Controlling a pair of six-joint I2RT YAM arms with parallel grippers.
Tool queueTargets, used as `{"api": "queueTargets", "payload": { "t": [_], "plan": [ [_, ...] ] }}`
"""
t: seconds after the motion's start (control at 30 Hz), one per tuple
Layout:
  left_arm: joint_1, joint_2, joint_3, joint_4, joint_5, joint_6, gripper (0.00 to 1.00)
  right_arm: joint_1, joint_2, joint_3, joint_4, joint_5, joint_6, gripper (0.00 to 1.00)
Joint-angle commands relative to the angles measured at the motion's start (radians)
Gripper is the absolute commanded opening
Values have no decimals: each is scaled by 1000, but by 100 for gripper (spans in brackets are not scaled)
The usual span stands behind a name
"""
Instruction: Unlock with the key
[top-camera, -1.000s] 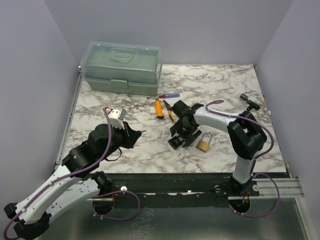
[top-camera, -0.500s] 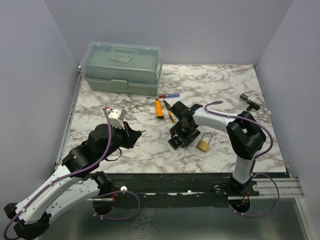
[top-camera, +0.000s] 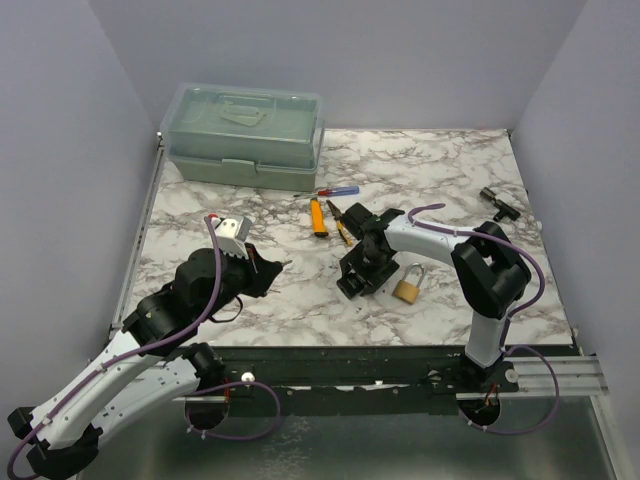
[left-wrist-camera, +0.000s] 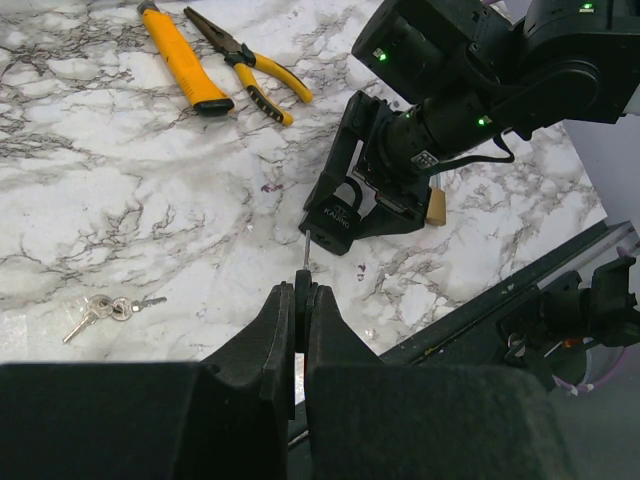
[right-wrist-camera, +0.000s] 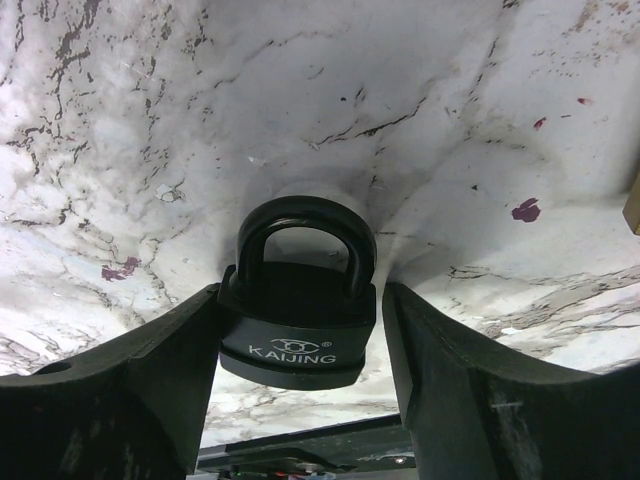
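Jaws of the right gripper have narrowed around the black KAIJING padlock on the marble table, apparently not yet clamped; the left gripper pinches a slim silver key (pointing lockward). Insertion and turning remain.

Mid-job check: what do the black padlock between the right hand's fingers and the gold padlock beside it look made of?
Black padlock: likely metal under a matte black coating; dull even surface, white printed lettering, glossier dark shackle. Gold padlock: probably brass, going by its yellow metallic body; shackle looks silvery, too small to confirm.
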Motion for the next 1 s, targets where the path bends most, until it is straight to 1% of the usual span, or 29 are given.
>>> {"api": "queueTargets", "payload": {
  "t": [0.0,0.17,0.27,0.33,0.37,0.43,0.47,0.53,0.6,0.67,0.73,0.97],
  "plan": [
    [3,-10,5,-11,-18,4,0,11,23,11,-14,-12,24,68],
    [2,-14,5,-11,-18,4,0,14,20,4,-1,-11,24,66],
    [3,-14,5,-11,-18,5,0,17,20,-2,9,-10,23,61],
    [3,-13,6,-12,-18,5,0,17,19,-8,20,-9,22,55],
    [2,-12,5,-12,-18,5,0,16,17,-12,26,-11,22,48],
    [3,-11,5,-12,-20,5,0,17,7,-24,51,-16,11,28],
    [2,-10,4,-12,-20,4,0,17,1,-30,60,-19,11,21],
    [3,-4,4,-11,-20,5,0,16,-14,-39,72,-19,10,12],
    [3,0,5,-12,-20,5,0,17,-29,-42,72,-12,10,10],
    [3,5,5,-12,-21,3,0,16,-51,-47,81,-6,1,4],
    [2,5,5,-12,-20,2,0,17,-83,-62,92,3,-1,1],
    [2,-9,4,-7,-27,-26,0,17,-246,-122,146,3,7,0]
  ]
}}
